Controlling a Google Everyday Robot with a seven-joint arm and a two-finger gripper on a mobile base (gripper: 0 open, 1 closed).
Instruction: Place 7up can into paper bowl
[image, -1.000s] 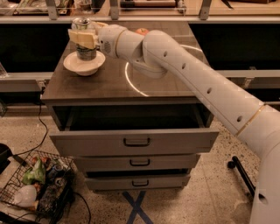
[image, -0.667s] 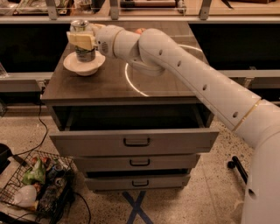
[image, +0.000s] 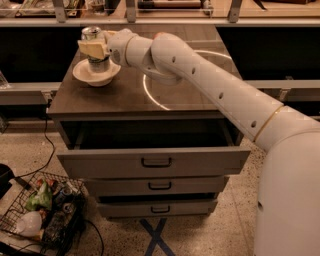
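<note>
Looking at the one camera view, you see the gripper (image: 94, 48) at the far left corner of the cabinet top (image: 125, 102), right above the bowl (image: 80, 73). Its two fingers are pressed together on the middle of the can (image: 91, 33), so the can is clamped and not let go. The can stands up straight. Its silver top shows above the fingers, and its bottom end seems to sit down inside the bowl, though the very bottom is hard to see behind the rim. From a second ago until now, very little has moved. The can and the bowl are in almost the same spot, and the can looks just a tiny bit lower. The long white arm (image: 210, 85) has bent a little more. To me, this means the carrying part is done and the can is as good as in the bowl. What is left, I think, is to open the fingers and lift away straight up, so the can does not tip and the light bowl does not slide. The top drawer (image: 150, 161) of the cabinet hangs open below. A wire basket (image: 40, 212) full of stuff sits on the floor to the left, well apart from all this.
</note>
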